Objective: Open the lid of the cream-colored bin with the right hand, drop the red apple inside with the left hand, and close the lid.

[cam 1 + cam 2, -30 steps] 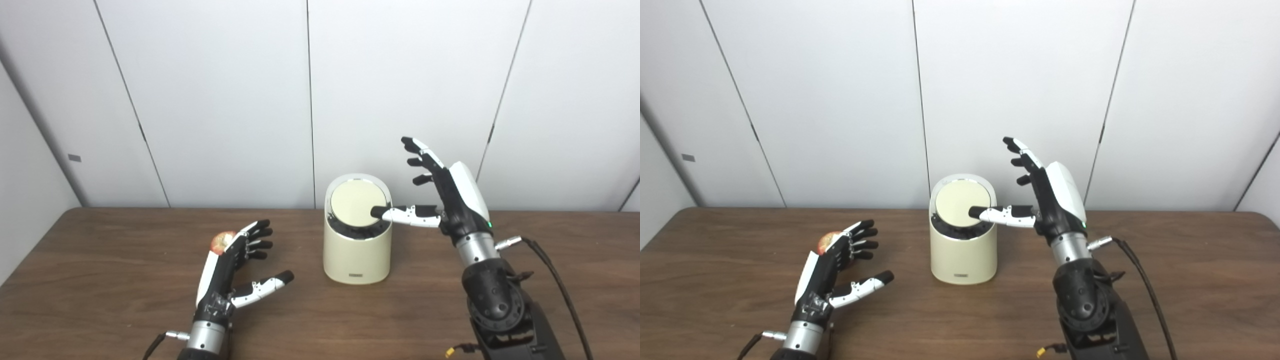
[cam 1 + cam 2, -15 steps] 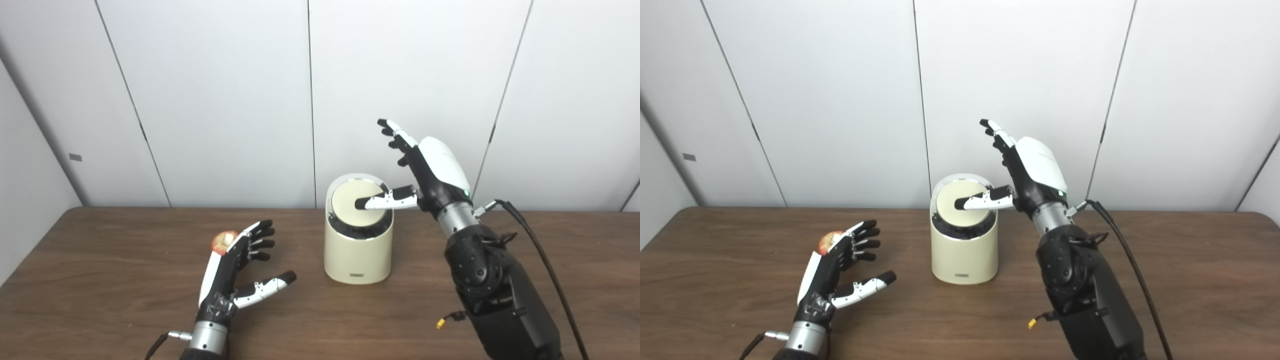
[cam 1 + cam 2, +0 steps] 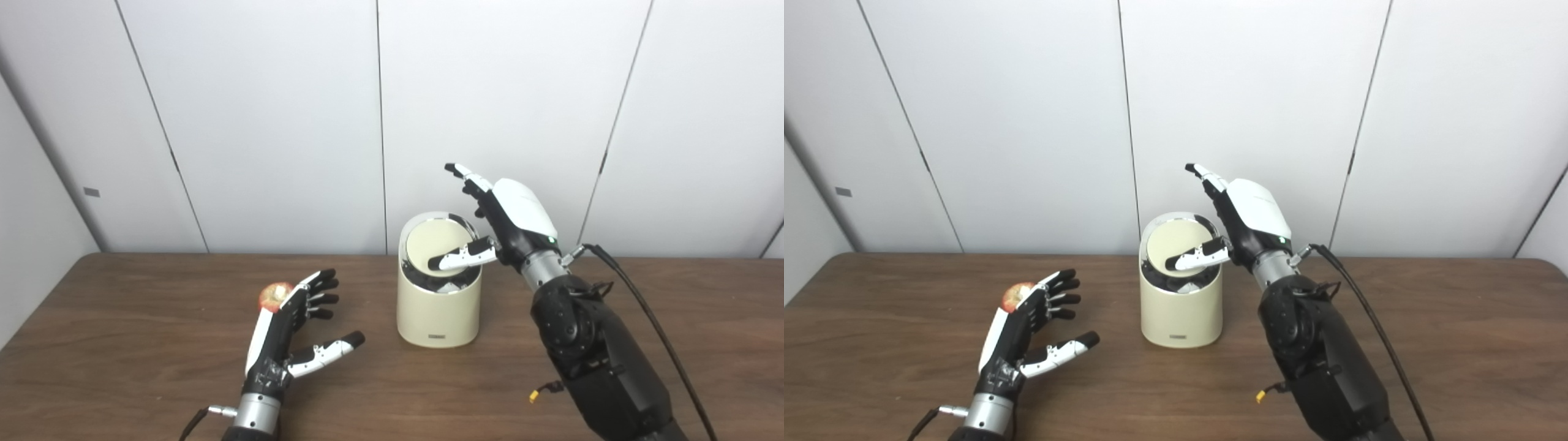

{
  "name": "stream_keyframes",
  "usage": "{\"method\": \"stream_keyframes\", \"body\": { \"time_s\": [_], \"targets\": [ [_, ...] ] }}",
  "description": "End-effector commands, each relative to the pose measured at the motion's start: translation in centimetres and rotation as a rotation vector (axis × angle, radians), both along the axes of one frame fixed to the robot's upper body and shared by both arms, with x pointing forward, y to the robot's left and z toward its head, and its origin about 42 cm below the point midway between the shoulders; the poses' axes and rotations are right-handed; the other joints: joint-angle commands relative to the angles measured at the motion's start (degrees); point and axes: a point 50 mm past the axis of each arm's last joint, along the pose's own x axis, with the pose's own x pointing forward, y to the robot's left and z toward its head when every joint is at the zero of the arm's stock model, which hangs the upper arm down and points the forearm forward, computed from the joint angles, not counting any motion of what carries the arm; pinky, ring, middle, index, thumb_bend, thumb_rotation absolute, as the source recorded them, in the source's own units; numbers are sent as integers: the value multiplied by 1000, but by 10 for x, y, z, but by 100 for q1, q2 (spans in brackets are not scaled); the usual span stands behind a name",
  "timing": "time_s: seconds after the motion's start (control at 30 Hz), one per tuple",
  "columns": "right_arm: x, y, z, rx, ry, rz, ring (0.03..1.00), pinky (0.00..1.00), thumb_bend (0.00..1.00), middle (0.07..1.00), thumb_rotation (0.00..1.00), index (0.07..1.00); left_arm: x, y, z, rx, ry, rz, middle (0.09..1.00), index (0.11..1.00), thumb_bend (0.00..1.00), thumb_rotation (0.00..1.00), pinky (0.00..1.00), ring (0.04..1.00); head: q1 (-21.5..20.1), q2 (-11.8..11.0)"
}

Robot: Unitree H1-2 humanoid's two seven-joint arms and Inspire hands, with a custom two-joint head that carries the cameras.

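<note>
1. pressing on the lid: right robot hand (image 3: 511,214), fingers spread and raised, clamped on nothing; its thumb lies on the near part of the round lid (image 3: 435,245).
2. cream-colored bin (image 3: 437,306): stands upright on the bench (image 3: 122,367), just left of and below the right robot hand. the lid sits in its ring, a dark shiny rim showing under the thumb. judged still shut.
3. red apple (image 3: 273,296): rests on the bench just behind the knuckles of the left robot hand (image 3: 288,331). whether the hand touches it cannot be told from either view; it is not grasped.
4. left robot hand: fingers apart, thumb splayed toward the bin, holding nothing, placed between the apple and the robot's body, well left of the bin.
5. progress, as judged: step one (opening the lid) under way and unfinished. left to do: tip the lid clear, grasp the apple, carry it over the opening, release it, shut the lid.
6. note: the thumb lies on top of the lid; it likely needs to hold the lid aside without blocking the drop.
</note>
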Motion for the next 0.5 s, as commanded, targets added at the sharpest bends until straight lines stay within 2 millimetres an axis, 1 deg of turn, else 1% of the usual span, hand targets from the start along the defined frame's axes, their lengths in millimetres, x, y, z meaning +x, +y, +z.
{"method": "stream_keyframes", "body": {
  "time_s": [0.0, 0.2, 0.33, 0.47],
  "targets": [
    [2, 6, 29, 2, -112, 21, 824, 619, 920, 905, 303, 931, 4, 0, 22, -5, -81, -10, 821, 857, 814, 248, 668, 762, 8, 7],
    [3, 9, 27, -9, -101, 14, 822, 622, 918, 907, 329, 937, 2, 1, 22, -11, -76, -15, 823, 858, 816, 245, 659, 762, -10, 41],
    [5, 9, 25, -15, -103, 7, 823, 620, 916, 909, 303, 933, 1, 2, 21, -4, -77, -19, 821, 862, 804, 233, 673, 761, -15, 51],
    [6, 7, 24, -21, -89, -11, 828, 625, 908, 909, 268, 930, 1, 3, 21, -2, -78, -20, 822, 858, 808, 231, 662, 761, -19, 65]
  ]
}}
